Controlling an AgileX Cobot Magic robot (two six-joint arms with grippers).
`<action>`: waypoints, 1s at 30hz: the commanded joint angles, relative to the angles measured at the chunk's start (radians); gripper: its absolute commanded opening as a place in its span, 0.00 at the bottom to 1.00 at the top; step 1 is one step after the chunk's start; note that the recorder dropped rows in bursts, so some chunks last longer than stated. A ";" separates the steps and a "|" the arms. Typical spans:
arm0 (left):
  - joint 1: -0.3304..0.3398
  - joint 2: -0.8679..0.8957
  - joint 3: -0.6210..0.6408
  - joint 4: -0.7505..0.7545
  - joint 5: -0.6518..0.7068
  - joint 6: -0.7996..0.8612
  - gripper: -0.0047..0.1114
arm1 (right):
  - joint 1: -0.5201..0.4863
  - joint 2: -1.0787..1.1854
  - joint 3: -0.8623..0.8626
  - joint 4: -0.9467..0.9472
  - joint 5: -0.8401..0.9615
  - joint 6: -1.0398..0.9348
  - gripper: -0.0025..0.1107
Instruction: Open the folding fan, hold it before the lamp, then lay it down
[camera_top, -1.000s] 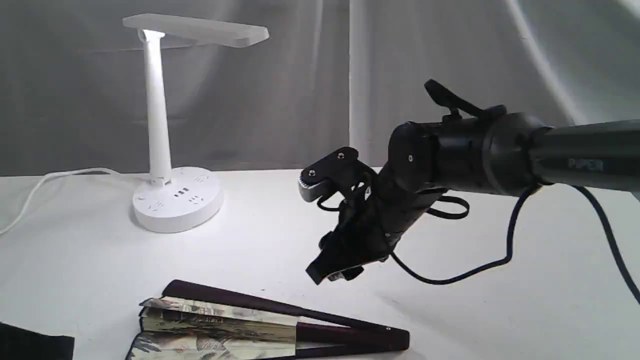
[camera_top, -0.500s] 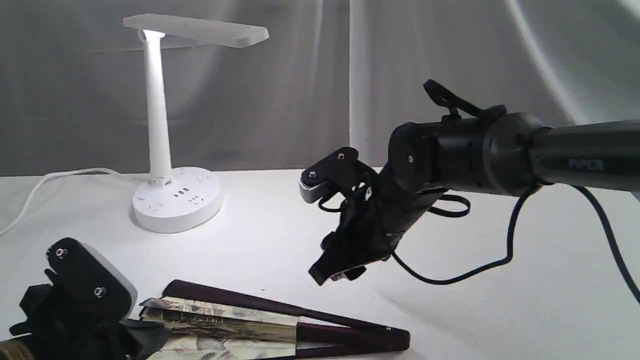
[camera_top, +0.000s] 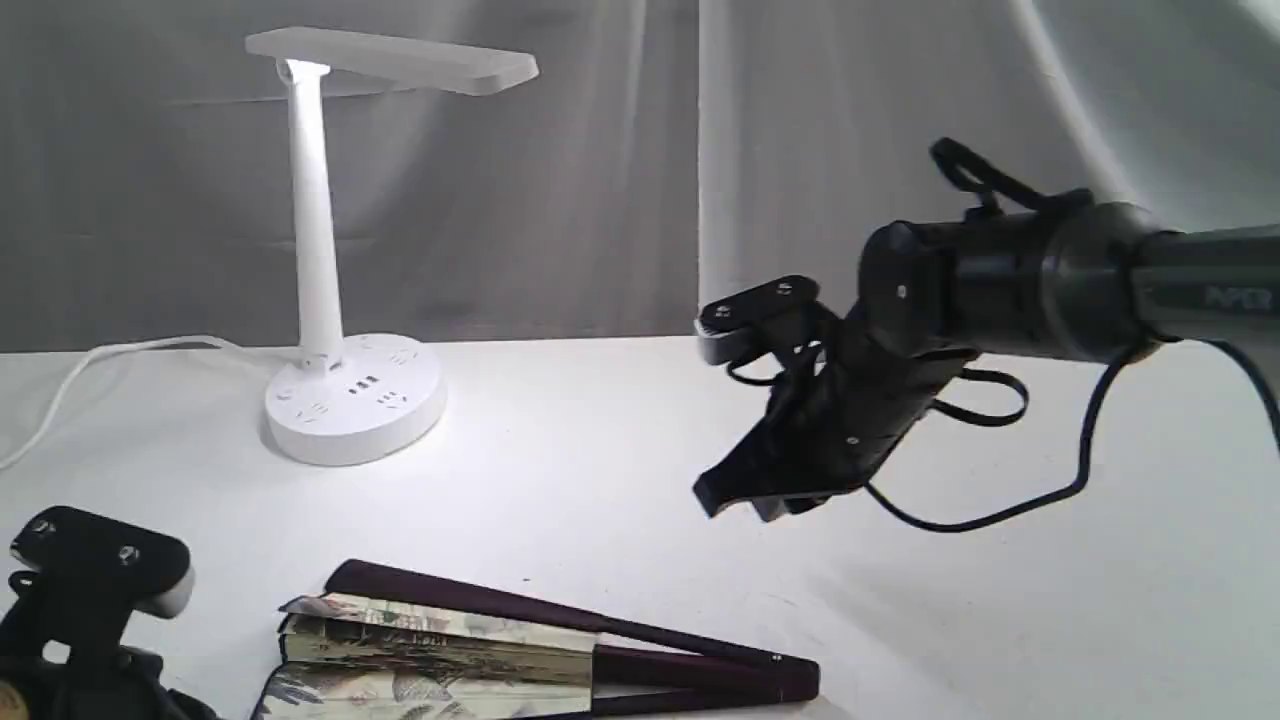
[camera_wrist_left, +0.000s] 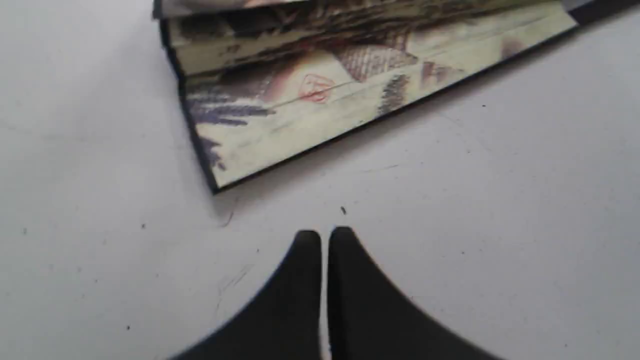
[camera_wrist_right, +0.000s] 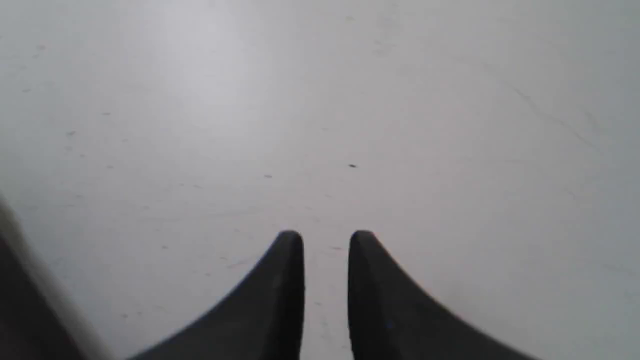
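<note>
The folding fan (camera_top: 440, 650) lies partly spread on the white table (camera_top: 600, 470) at the front, its dark guard sticks pointing right. In the left wrist view its painted cream pleats (camera_wrist_left: 350, 85) lie just beyond my left gripper (camera_wrist_left: 325, 235), which is shut, empty and a short way off the fan's black edge. The left wrist (camera_top: 90, 590) shows at the lower left of the exterior view. My right gripper (camera_top: 735, 500) hangs in the air right of centre, above bare table. Its fingers (camera_wrist_right: 290, 280) stand narrowly apart with nothing between them. The white lamp (camera_top: 315, 230) stands lit at the back left.
The lamp's white cord (camera_top: 100, 365) runs off to the left edge. A black cable (camera_top: 1000, 515) loops below the right arm. Grey curtains close the back. A dark blurred shape (camera_wrist_right: 20, 310) sits at one edge of the right wrist view.
My left arm came into view at the lower left, then sank lower and further left. The right arm moved up and to the right, and its fingers drew closer. The fan stayed put.
</note>
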 joint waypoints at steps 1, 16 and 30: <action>0.057 0.055 -0.081 -0.016 0.117 -0.090 0.04 | -0.054 -0.011 0.004 0.018 0.030 0.033 0.12; 0.055 0.479 -0.354 -0.075 0.198 -0.085 0.04 | -0.074 0.075 0.004 0.062 0.116 -0.047 0.02; 0.055 0.602 -0.607 -0.011 0.198 -0.079 0.04 | -0.062 0.085 0.088 0.276 0.323 -0.207 0.02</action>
